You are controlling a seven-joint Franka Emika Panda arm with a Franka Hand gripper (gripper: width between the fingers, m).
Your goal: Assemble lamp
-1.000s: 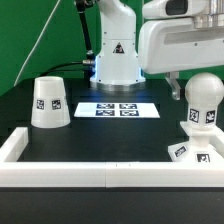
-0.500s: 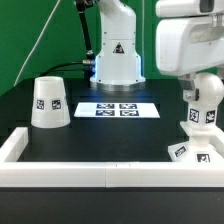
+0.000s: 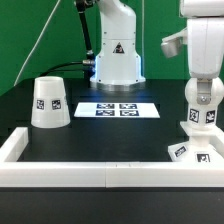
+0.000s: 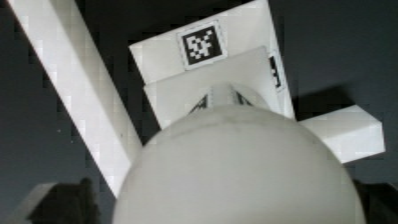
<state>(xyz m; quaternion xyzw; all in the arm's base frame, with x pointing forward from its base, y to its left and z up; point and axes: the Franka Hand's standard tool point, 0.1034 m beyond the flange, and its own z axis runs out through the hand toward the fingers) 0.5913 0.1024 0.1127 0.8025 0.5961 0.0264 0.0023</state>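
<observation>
Arm has turned its wrist since a second ago; it was over the bulb then and still stands straight over it. Nothing else on the desk (image 3: 95, 140) has shifted.

Claw (image 3: 203, 86) sits directly above the bulb (image 3: 203, 100), at or just over its round head. The fingers show just below the arm's white housing in the exterior view. The claw is apart; cannot tell whether it touches the bulb.

Wrist view: the bulb's domed head (image 4: 231, 165) fills the lower middle of the frame, very close under the camera. Beyond it is the stepped base (image 4: 205, 60), with one square tag facing up.

Bulb stands upright on the base (image 3: 192, 151) at the exterior view's right, near the front rail. Tags show on the bulb's lower body and on the base's front steps.

Shade (image 3: 48, 103) rests wide end down at the exterior view's left, well apart from the claw and the other two parts.

Marker board (image 3: 118, 109) lies flat mid-desk, in front of the robot pedestal (image 3: 117, 55).

White rail (image 3: 100, 176) borders the desk's near edge; it also appears as a slanted bar (image 4: 80, 90) in the wrist view.
</observation>
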